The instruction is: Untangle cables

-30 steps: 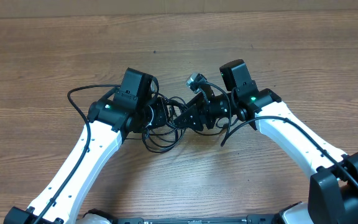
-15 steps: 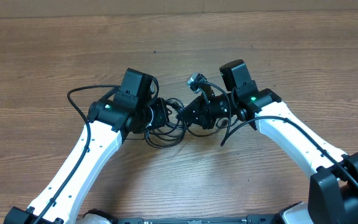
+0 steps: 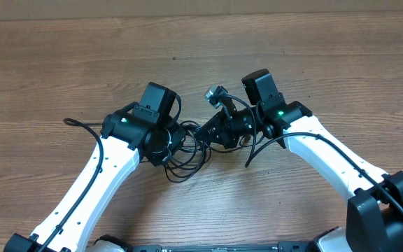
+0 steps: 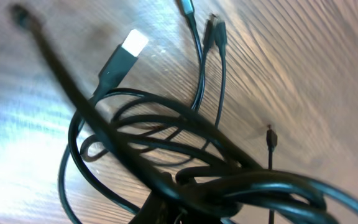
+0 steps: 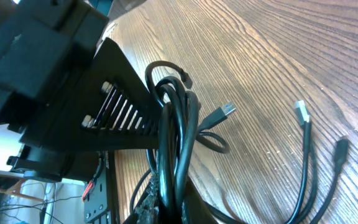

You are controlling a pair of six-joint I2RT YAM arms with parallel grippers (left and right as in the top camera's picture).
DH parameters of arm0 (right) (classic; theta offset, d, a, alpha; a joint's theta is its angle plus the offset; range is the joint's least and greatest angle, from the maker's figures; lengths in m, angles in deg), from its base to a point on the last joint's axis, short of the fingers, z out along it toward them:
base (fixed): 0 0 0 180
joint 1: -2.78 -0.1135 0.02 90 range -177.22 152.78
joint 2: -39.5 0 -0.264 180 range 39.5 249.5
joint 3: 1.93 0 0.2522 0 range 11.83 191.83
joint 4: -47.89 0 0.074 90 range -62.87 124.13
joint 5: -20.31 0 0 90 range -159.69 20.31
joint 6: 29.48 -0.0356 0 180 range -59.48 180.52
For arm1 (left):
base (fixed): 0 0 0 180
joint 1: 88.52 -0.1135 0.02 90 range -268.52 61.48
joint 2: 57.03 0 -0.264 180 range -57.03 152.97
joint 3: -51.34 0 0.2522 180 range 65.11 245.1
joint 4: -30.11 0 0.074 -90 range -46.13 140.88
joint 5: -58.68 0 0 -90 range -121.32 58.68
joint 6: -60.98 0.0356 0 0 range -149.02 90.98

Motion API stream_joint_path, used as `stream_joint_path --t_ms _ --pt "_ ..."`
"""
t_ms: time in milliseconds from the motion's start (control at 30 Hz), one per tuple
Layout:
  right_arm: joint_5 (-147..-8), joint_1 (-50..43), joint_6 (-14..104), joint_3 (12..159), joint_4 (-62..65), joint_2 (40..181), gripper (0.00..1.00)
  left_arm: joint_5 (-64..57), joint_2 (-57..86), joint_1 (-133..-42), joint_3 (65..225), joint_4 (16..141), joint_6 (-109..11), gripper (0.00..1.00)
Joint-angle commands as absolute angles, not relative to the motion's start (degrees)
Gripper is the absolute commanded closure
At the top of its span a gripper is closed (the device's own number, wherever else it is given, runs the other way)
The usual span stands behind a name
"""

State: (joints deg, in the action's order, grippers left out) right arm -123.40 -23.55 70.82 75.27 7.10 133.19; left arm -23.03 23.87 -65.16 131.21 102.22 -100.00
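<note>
A tangle of black cables [image 3: 185, 152] is held up above the wooden table between my two arms. My left gripper [image 3: 177, 137] is shut on a thick bunch of cable loops [image 4: 229, 186], with its jaws mostly hidden under them. A USB plug [image 4: 131, 45] and thin plug ends [image 4: 215, 28] trail across the wood. My right gripper [image 3: 206, 130] faces it from the right, shut on upright cable strands [image 5: 176, 134]. Its jaws sit at the bottom edge of the right wrist view [image 5: 173, 208]. More plugs [image 5: 227, 111] lie loose on the table.
The left arm's own cable loops out left of it. The right wrist camera sticks up behind the right gripper. The left arm's black body [image 5: 67, 81] fills the upper left of the right wrist view, close to the right gripper.
The right gripper has closed on the cables. The left arm has turned and shifted slightly toward me, and its own cable loop on the left has slid outward and lower.
</note>
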Motion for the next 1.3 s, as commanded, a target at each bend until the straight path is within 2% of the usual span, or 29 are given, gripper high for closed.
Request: stream_joint_path --t_ms 0,333,600,767,867,967,1033,1133,1267 --pt "-123.75 -19.68 68.94 76.74 7.21 131.59 0.96 -34.31 24.29 -66.54 130.88 105.24 -113.82 0.96" --pt "-122.90 -14.68 61.75 76.74 7.19 131.59 0.96 -34.26 24.29 -66.52 130.88 105.37 -120.75 0.96" --pt "-120.34 -12.95 60.26 76.74 5.38 131.59 0.96 -34.31 24.29 -66.52 130.88 105.22 -121.29 0.96" --pt "-120.39 -12.95 62.19 76.74 4.37 131.59 0.96 -34.41 24.29 -66.52 130.88 102.66 -108.77 0.96" --pt "-121.37 -12.97 65.07 76.74 4.41 131.59 0.85 -32.56 24.29 -66.52 130.88 99.05 -94.17 0.96" --pt "-124.69 -12.97 70.27 76.74 4.39 131.59 0.54 -27.64 24.29 -66.52 130.88 96.67 -81.88 0.96" --pt "-126.20 -12.97 73.53 76.74 4.39 131.59 0.41 -24.10 24.29 -66.52 130.88 95.84 -75.00 0.96" --pt "-127.25 -12.99 76.66 76.74 4.41 131.59 0.33 -20.49 24.29 -66.52 130.88 95.86 -68.38 0.96" --pt "-132.47 -13.19 81.44 76.71 4.37 131.59 0.31 -16.01 24.29 -66.52 130.88 95.80 -63.70 0.96"
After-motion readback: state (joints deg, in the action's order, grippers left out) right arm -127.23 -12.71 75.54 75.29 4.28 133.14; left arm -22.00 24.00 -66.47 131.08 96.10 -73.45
